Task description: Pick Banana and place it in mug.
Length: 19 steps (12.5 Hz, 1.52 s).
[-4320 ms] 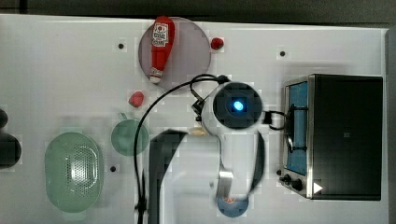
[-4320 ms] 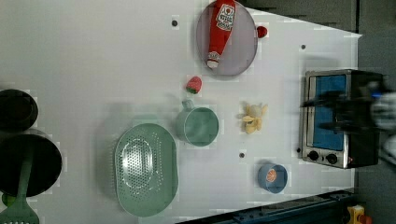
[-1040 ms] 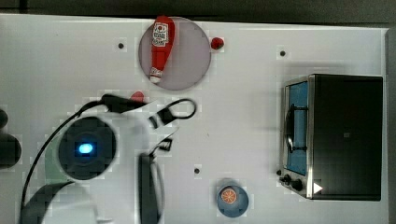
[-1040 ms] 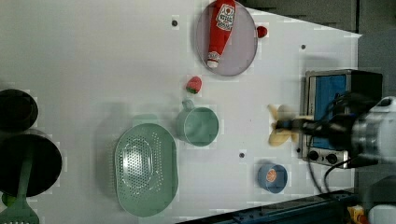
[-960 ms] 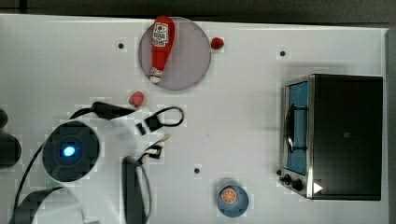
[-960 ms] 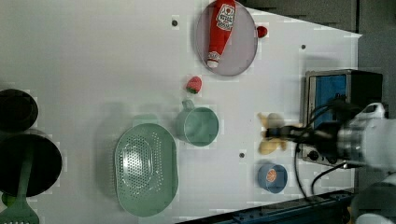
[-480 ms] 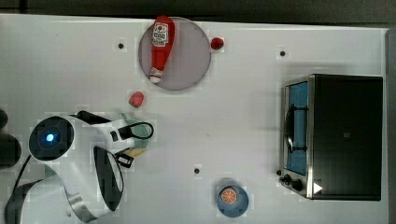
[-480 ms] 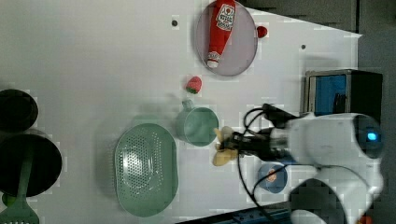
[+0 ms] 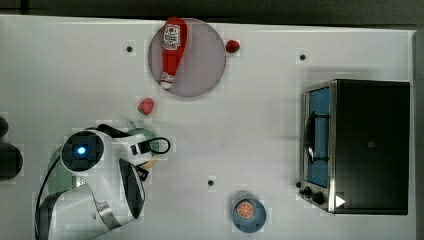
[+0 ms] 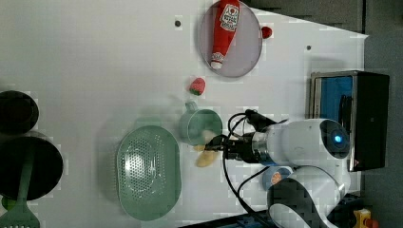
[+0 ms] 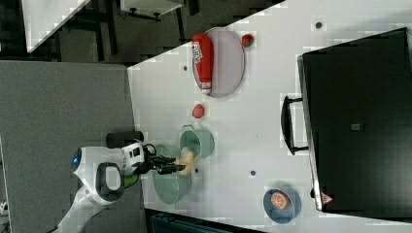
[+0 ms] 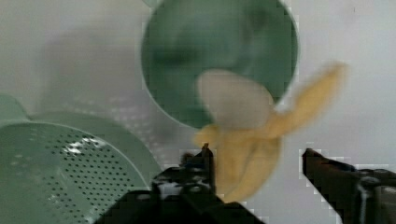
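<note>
Claw (image 12: 257, 161) spread apart around the banana (image 12: 247, 140) above the mug (image 12: 219, 56), colander (image 12: 70, 172) just beside.

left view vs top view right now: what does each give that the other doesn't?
Left view: the banana at the mug's rim, the mug with its mouth open to sight, and the whole perforated bowl.
Top view: the blue bowl with its orange slice unobstructed and the oven in full; here the arm covers most of the mug and perforated bowl.
Both: the ketchup bottle on the plate and the red berry.
</note>
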### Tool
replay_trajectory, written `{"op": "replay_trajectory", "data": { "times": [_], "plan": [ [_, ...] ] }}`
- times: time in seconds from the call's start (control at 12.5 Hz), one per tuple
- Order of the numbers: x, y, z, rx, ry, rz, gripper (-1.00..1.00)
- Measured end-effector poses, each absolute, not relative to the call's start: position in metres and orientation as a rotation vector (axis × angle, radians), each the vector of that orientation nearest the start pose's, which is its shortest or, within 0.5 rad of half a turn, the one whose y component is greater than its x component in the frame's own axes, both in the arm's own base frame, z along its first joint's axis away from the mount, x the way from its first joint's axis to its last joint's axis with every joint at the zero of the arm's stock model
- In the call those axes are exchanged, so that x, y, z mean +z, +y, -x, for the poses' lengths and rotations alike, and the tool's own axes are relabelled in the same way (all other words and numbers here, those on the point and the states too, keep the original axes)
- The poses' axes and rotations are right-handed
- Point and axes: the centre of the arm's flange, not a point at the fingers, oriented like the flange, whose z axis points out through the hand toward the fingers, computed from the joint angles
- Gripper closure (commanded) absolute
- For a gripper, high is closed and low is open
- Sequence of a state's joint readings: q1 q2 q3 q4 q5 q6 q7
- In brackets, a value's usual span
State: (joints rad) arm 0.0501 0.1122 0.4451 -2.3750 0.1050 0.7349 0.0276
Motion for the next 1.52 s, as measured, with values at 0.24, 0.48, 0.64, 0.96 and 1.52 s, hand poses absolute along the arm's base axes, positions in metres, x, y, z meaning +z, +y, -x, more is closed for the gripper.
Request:
{"op": "replay_trajectory", "data": {
  "times": [0.24, 0.48, 0.64, 0.96, 1.52],
  "plan": [
    [0.268, 0.228, -0.432, 0.3, 0.646, 3.062, -1.0],
    [0.281, 0.217, -0.448, 0.245, 0.714, 3.016, -1.0],
    [0.294, 0.204, -0.455, 0.204, 0.768, 3.001, -1.0],
    [0.348, 0.131, -0.496, 0.101, 0.97, 2.948, -1.0],
    [0.552, -0.057, -0.505, -0.006, 1.419, 2.737, -1.0]
  ]
}}
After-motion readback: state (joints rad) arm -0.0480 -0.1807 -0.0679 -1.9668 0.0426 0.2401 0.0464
